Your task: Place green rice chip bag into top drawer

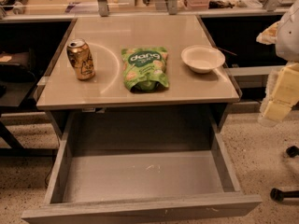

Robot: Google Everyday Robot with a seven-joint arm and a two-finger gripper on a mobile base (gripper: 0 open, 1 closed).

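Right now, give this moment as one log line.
bag: on table | drawer: open, empty | claw: right of table, away from bag

1. Your gripper (274,110) hangs at the right edge of view, off the right side of the table (140,27) and well apart from everything on it.
2. Nearest to it on the tabletop you have a white bowl (202,58), upright.
3. Farther left of the gripper, the green rice chip bag (145,68) lies flat at mid-table, touching nothing else.
4. Farthest left of the gripper, a gold can (81,59) stands upright.
5. Below and left of the gripper, the top drawer (140,176) is pulled open, its grey floor showing.
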